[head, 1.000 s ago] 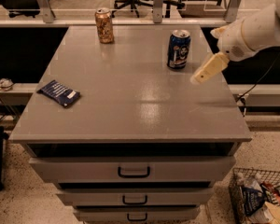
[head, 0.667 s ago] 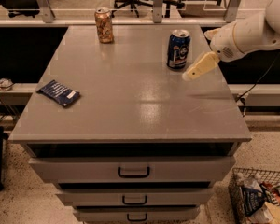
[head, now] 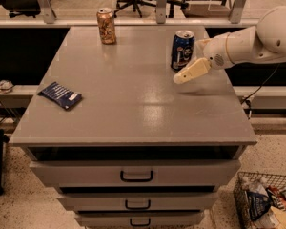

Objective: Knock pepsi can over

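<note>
The pepsi can (head: 182, 49) is dark blue with a silver top and stands upright near the far right of the grey cabinet top (head: 128, 104). My gripper (head: 180, 78) comes in from the right on a white arm. Its cream tip hovers just in front of the can's base, slightly to its right, very close to it.
A gold-orange can (head: 106, 26) stands upright at the far left-centre of the top. A dark blue snack packet (head: 61, 95) lies near the left edge. A wire basket (head: 266, 205) of items sits on the floor at lower right. Drawers face me below.
My gripper has moved left and a little toward the can, from the right edge of the top to just in front of the can. The can has stayed upright.
</note>
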Available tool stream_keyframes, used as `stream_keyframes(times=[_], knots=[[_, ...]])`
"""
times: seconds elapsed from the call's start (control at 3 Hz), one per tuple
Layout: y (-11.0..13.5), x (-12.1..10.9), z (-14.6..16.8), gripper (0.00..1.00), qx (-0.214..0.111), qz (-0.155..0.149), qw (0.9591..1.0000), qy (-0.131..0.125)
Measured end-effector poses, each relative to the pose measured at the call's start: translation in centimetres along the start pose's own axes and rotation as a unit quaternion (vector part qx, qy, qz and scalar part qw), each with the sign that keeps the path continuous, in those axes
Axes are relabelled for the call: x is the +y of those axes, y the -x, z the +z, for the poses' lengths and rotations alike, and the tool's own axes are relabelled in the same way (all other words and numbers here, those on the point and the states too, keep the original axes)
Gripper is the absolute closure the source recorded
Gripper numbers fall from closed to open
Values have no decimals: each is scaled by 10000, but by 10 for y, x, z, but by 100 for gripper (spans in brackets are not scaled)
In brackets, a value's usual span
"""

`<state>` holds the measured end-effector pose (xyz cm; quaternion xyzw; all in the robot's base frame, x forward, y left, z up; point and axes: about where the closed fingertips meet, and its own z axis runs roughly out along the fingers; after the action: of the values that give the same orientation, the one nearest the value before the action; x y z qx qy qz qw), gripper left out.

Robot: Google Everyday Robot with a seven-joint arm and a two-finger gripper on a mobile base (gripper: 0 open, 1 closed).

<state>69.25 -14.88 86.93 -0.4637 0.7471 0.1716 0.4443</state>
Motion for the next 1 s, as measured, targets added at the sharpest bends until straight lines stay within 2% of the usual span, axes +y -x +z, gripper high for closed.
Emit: stream_keyframes(times=[0.33,0.67,1.0], knots=[[9,9,11,0,-478,225,9982,272],[38,31,12,0,-933,200,9935,614],[78,74,12,0,-1260,104,9856,1127]])
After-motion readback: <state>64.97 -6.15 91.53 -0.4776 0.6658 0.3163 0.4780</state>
